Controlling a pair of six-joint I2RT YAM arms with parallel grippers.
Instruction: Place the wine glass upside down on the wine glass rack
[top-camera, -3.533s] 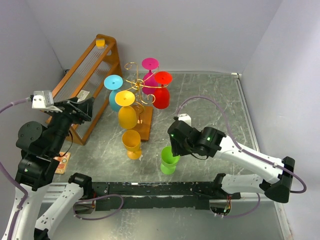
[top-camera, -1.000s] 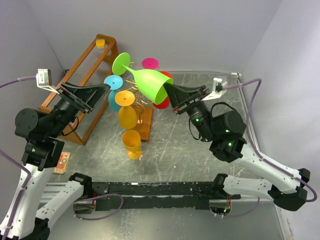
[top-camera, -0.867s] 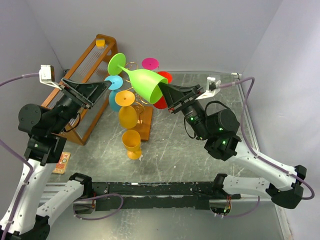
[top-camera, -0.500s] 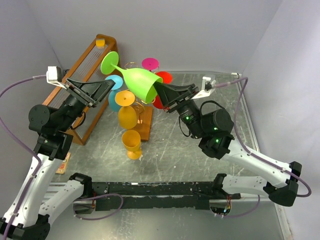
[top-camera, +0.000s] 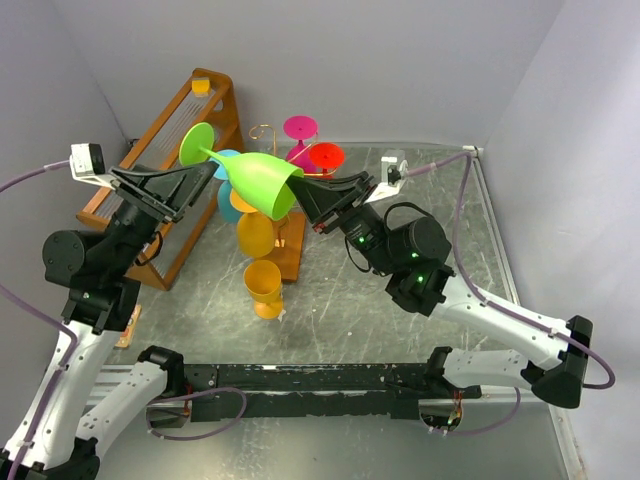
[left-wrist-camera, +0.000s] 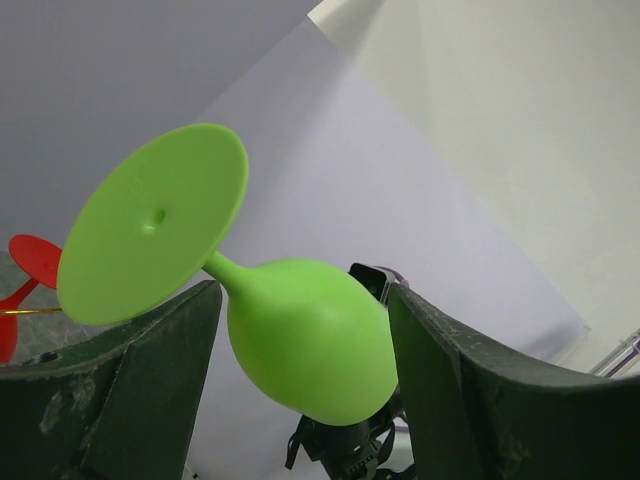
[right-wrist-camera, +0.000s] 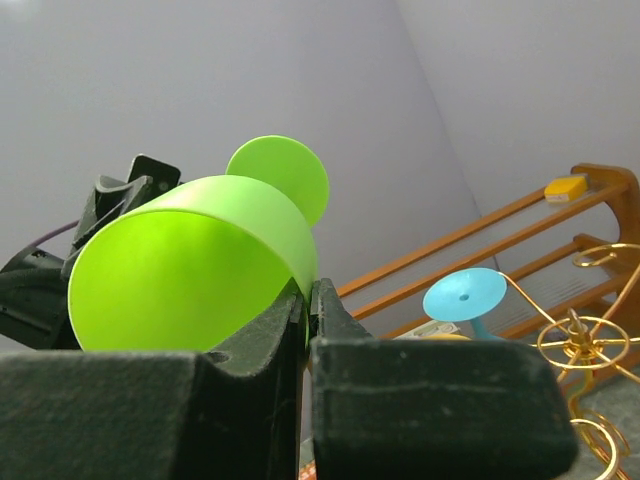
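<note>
A green wine glass (top-camera: 255, 180) is held sideways in the air near the wine glass rack (top-camera: 293, 250), its rim pinched by the right hand (top-camera: 305, 197), while the spread left hand (top-camera: 205, 178) is set either side of its stem, apparently for a handover allowing inversion.

1. No word, number or brand can be read in any of the views.
2. A small card (top-camera: 128, 328) lies on the bench (top-camera: 420, 190) beside the left arm. It carries reddish print, but this is too small and too blurred to make out.
</note>
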